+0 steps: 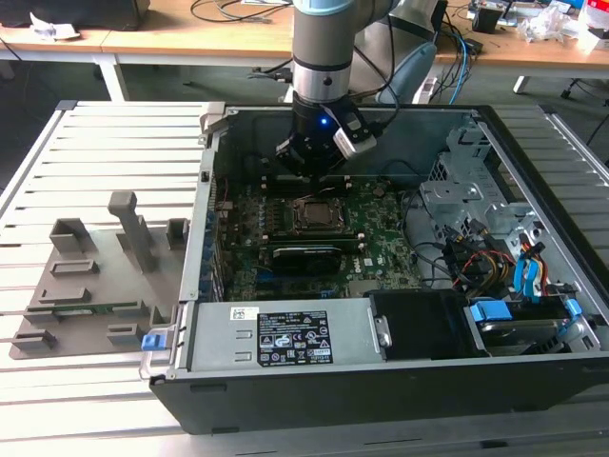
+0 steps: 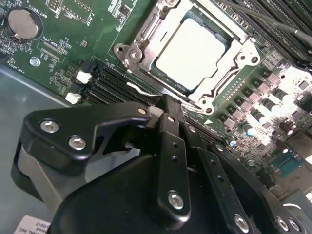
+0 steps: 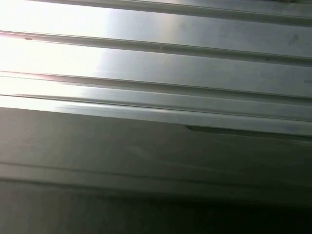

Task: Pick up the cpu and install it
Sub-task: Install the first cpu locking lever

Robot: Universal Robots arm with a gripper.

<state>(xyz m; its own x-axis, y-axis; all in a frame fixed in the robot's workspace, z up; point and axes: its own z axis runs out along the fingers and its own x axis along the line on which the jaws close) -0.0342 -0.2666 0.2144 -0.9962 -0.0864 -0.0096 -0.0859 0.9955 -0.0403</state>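
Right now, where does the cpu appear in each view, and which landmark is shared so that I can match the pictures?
Exterior view: the cpu sits in the socket frame on the motherboard, just below the gripper.
Second wrist view: the cpu lies inside the metal frame, beyond the gripper.
First wrist view: ribbed metal surface; no cpu here.
Shared landmark: the socket frame.

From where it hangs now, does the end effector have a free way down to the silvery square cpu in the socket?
Probably yes: the end effector hangs just above the silvery square cpu, with nothing between them.
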